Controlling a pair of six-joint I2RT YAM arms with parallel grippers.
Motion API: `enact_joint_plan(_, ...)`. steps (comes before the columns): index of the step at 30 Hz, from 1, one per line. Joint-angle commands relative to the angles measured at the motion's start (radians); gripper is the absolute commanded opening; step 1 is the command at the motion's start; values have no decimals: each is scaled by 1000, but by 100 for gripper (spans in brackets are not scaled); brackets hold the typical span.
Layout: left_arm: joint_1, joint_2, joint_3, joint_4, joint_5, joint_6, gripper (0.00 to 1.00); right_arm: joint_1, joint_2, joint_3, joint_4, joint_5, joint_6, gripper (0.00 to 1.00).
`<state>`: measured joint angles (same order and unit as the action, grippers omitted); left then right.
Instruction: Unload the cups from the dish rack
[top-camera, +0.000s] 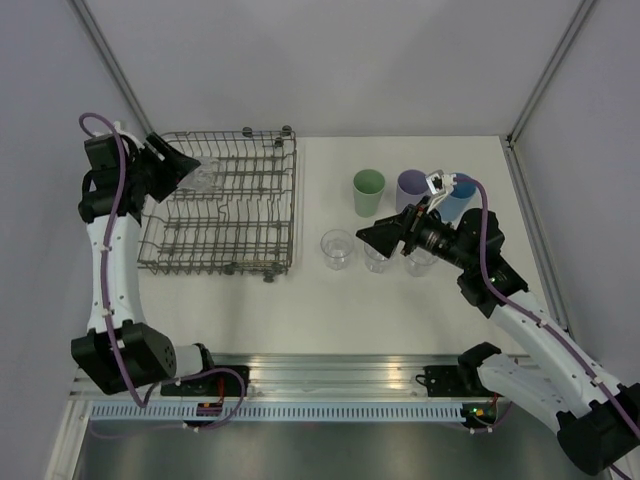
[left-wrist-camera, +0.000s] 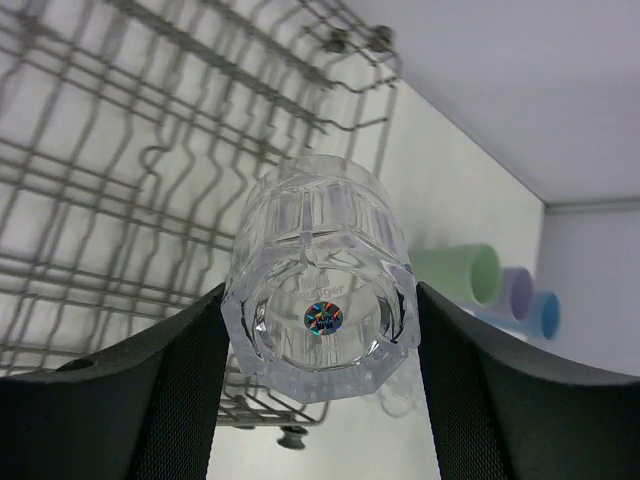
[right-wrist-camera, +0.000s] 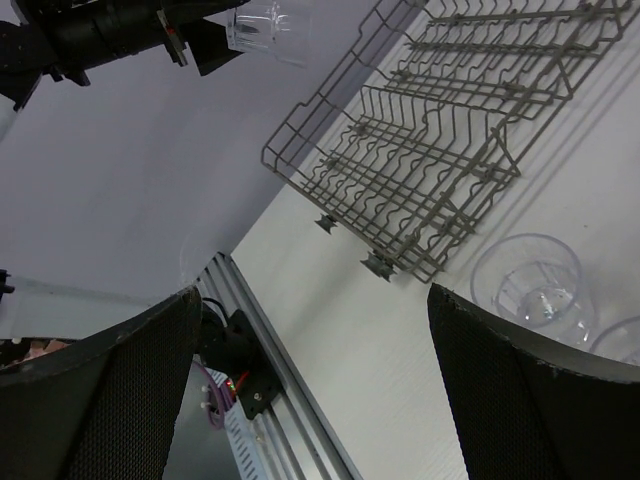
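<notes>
The grey wire dish rack (top-camera: 292, 205) stands at the left of the table. My left gripper (top-camera: 192, 172) is shut on a clear cup (top-camera: 206, 179) and holds it above the rack's far left corner. In the left wrist view this cup (left-wrist-camera: 320, 270) sits between both fingers (left-wrist-camera: 170, 400), base toward the camera. No other cup shows in the rack. Green (top-camera: 368, 190), lavender (top-camera: 410, 186) and blue (top-camera: 460, 195) cups stand on the table at the right. Three clear cups (top-camera: 337, 249) stand in a row in front of them. My right gripper (top-camera: 377, 236) is open and empty above that row.
The aluminium rail (top-camera: 330, 375) with the arm bases runs along the near edge. Grey walls close in the left, back and right. The right wrist view shows the rack (right-wrist-camera: 450, 150), a clear cup (right-wrist-camera: 530, 280) and bare white table (right-wrist-camera: 400, 360) between its fingers.
</notes>
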<state>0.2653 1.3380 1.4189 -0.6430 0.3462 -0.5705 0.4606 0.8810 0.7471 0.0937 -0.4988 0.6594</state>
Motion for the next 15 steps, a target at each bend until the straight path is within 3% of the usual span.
enact_joint_plan(1,-12,-78,-55,115,279,-46,2,-4,19,-20,173,-75,86,98)
enact_joint_plan(7,-103,-125,-138,209,503,-144,2,-4,68,-20,280,-107,155,98)
enact_joint_plan(9,-167,-128,-172,311,574,-202,2,-4,85,-22,325,-116,177,98)
enact_joint_plan(15,-391,-137,-231,501,577,-353,2,-4,168,-11,412,-133,235,96)
